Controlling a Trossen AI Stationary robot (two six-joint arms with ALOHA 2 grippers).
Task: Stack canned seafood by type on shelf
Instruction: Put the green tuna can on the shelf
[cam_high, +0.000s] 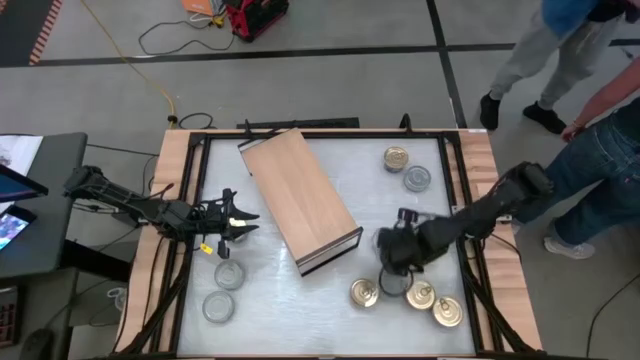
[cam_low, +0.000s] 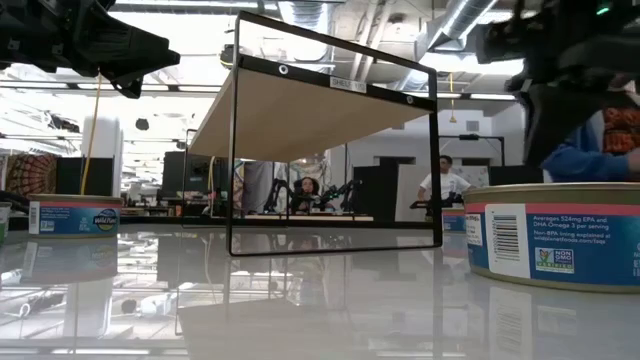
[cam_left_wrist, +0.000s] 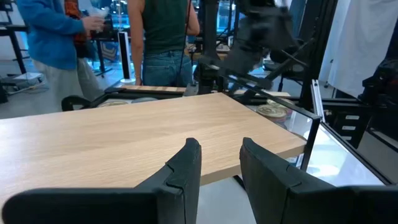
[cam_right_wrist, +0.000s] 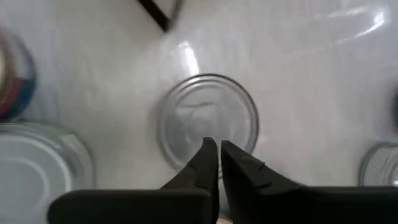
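The white counter (cam_high: 330, 290) carries the shelf (cam_high: 300, 195), a smooth light-wood board lying at an angle mid-counter; short round metal tins (cam_high: 405, 295) wait unsorted around it; the right hand (cam_right_wrist: 217, 152), fingers nearly together and empty, hovers over a silver-topped tin (cam_right_wrist: 207, 121), presumably to pick it; the left hand (cam_left_wrist: 219, 155), slightly parted, holds nothing beside the shelf.

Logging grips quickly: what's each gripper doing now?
Left gripper: slightly open, empty, beside the shelf.
Right gripper: nearly shut, empty, above a silver tin.

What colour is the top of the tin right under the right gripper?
Plain silver-grey, with ringed ridges: the tin below the right gripper shows best in the right wrist view.
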